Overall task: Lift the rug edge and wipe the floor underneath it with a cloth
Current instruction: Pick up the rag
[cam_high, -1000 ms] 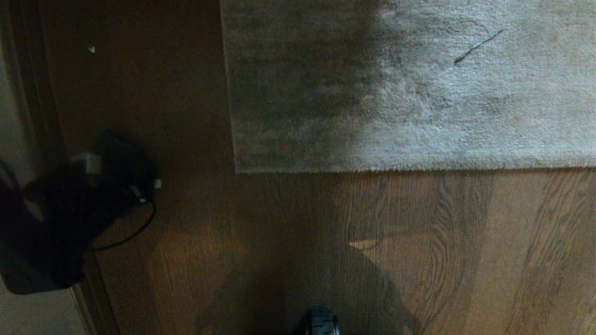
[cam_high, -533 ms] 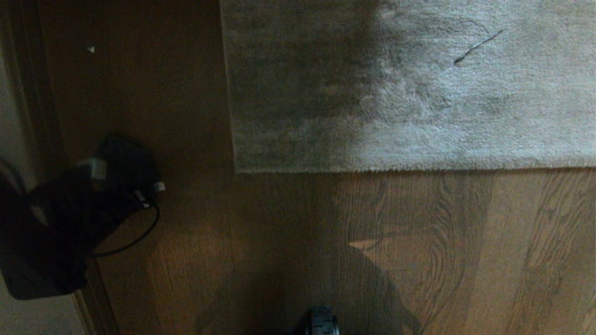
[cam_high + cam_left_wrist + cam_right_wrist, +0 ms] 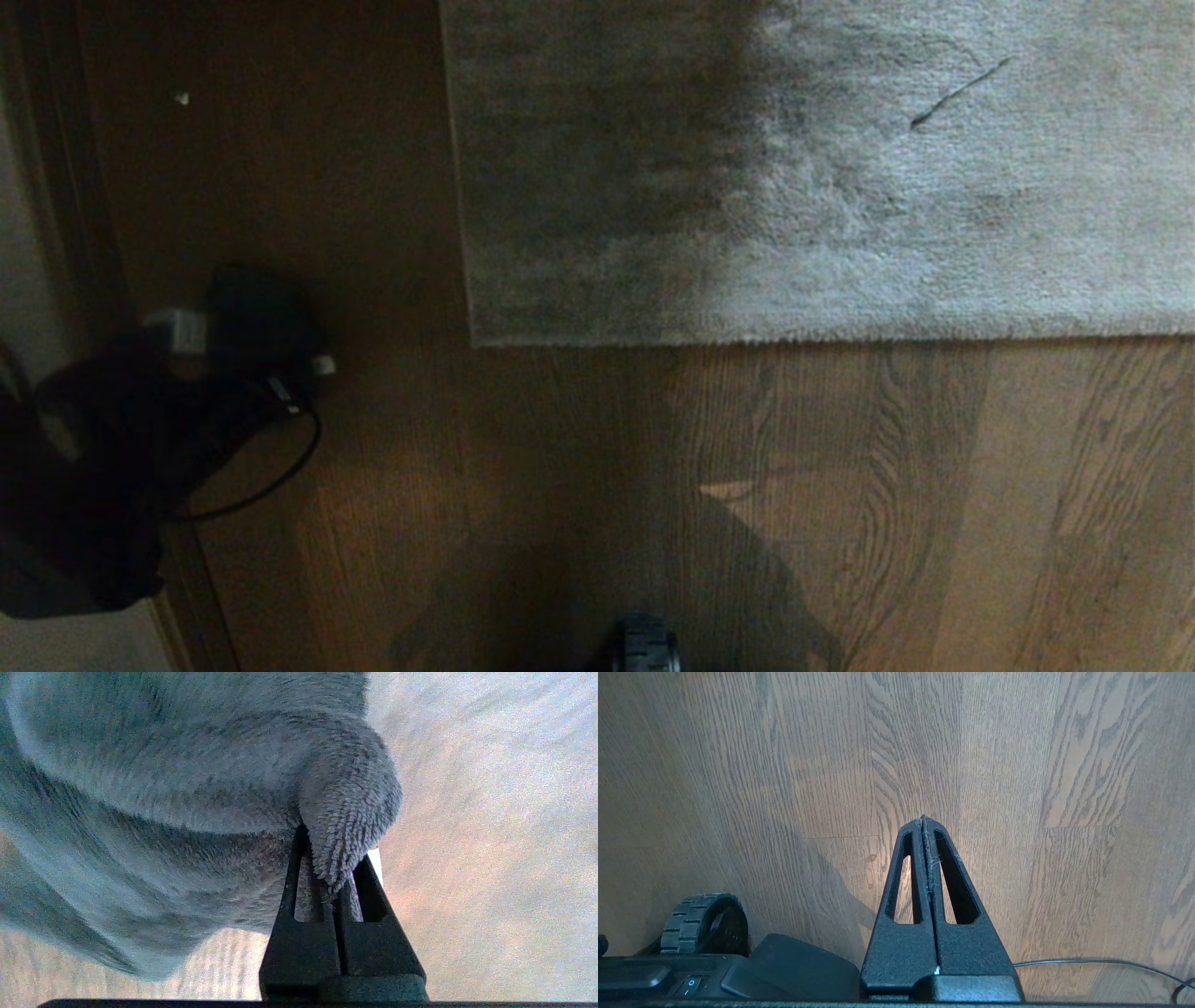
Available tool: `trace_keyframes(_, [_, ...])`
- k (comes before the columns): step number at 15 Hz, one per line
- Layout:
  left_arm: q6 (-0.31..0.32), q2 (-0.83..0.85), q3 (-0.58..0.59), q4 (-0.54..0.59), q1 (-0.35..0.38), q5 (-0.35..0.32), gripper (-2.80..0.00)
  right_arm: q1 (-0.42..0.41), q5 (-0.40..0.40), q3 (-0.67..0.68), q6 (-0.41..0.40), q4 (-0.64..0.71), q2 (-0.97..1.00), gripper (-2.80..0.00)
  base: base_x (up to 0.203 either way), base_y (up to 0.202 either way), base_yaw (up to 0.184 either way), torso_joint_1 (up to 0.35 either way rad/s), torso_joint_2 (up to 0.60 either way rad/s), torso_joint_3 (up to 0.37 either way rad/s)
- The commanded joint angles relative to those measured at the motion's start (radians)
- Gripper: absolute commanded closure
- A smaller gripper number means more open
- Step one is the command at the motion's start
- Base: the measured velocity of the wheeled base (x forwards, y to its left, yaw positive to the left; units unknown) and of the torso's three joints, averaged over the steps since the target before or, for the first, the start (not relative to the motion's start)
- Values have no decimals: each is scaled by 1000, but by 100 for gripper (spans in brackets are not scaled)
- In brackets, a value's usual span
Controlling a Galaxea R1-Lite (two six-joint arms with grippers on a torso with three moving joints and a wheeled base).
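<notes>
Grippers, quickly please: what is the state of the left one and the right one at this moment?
Left gripper: shut on the cloth, a fold pinched between the fingers.
Right gripper: shut, holding nothing, above the floor.

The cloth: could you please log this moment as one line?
left gripper: shut on cloth | right gripper: shut, empty | rug edge: flat on floor

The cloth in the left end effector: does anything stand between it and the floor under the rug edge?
Only the rug edge itself: it lies flat, covering the spot to wipe. The cloth is pinched in the left end effector, at the head view's left, and only bare floor separates it from the rug corner.
</notes>
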Motion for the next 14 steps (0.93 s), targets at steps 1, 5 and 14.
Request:
trace_keyframes(1, [-2, -65, 13, -9, -6, -1, 0, 0, 0, 0, 0, 0, 0, 0, 0, 0, 0, 0, 0, 0])
trace_keyframes(5, [14, -131, 61, -9, -3, 2, 0, 0, 0, 0, 0, 0, 0, 0, 0, 0, 0, 0, 0, 0])
trace_keyframes(14, [56, -299, 85, 1, 44, 2, 0, 0, 0, 0, 0, 0, 0, 0, 0, 0, 0, 0, 0, 0])
